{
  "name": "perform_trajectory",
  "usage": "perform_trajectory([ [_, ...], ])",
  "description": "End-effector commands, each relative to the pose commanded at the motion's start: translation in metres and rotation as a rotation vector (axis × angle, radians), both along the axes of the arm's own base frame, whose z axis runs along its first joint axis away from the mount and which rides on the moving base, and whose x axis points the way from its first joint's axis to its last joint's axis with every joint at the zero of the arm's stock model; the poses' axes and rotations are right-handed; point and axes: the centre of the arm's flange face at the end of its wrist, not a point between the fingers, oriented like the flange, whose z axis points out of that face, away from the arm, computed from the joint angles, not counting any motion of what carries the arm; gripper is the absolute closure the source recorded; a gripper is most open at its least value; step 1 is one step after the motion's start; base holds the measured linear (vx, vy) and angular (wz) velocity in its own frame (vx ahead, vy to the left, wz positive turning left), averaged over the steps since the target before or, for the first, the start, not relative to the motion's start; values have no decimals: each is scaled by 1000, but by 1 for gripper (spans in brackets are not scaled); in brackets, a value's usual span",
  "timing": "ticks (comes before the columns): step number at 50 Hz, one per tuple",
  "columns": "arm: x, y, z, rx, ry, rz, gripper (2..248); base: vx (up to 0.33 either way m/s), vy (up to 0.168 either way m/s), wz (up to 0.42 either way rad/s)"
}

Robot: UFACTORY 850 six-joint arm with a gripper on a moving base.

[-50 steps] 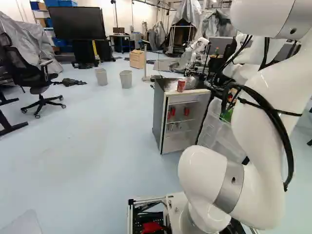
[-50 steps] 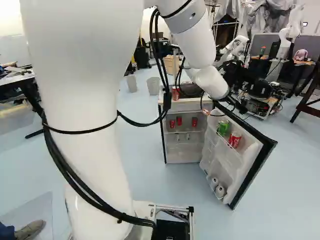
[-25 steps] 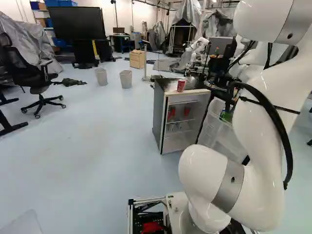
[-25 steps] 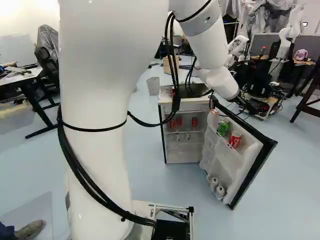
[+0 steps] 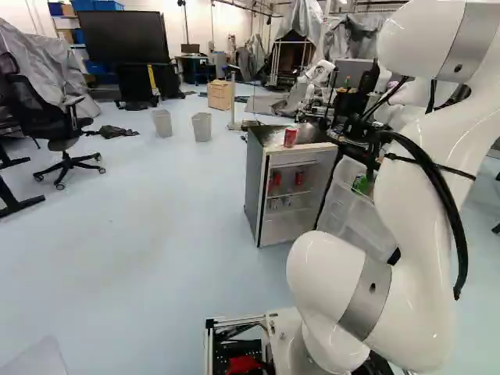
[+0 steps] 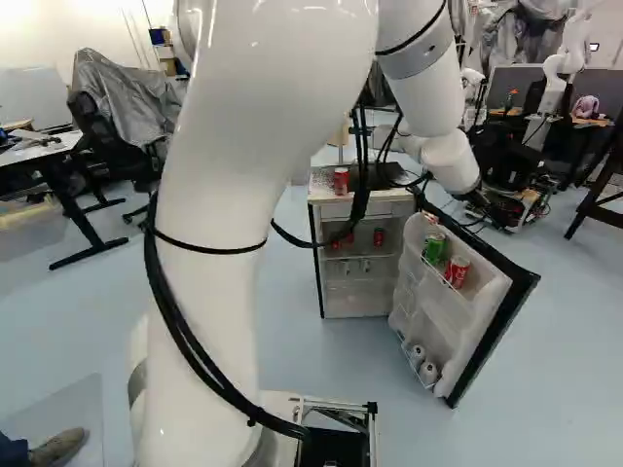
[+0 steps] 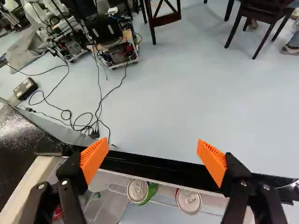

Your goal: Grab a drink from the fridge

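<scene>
My gripper hangs at the top edge of the open fridge door. In the wrist view the gripper is open, its orange pads wide apart above the door edge, nothing held. A green can and a red can stand side by side in the door's upper shelf, below the fingers. The fridge has red cans on an inside shelf, and a red can on its top. Pale round items lie in the door's lowest shelf.
Beyond the door, cables trail over the floor to a wheeled platform with electronics. Another robot stands behind the fridge. Wooden chairs stand farther off. Two bins are left of the fridge.
The arm has swung rightward in the right base view, carrying the open gripper farther along the door's top. The base, fridge and cans have stayed in place.
</scene>
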Motion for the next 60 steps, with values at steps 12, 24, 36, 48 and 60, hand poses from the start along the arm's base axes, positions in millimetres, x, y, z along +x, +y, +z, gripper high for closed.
perform_trajectory([
  [12, 13, -17, -6, 33, 15, 5, 3, 0, 0, 0],
  [24, 22, -35, -12, 66, 31, 6, 3, 0, 0, 0],
  [36, 27, -53, -18, 101, 47, 4, 3, 0, 0, 0],
  [48, 31, -70, -24, 139, 65, 3, 3, 0, 0, 0],
  [60, 31, -86, -30, 179, 83, 0, 3, 0, 0, 0],
])
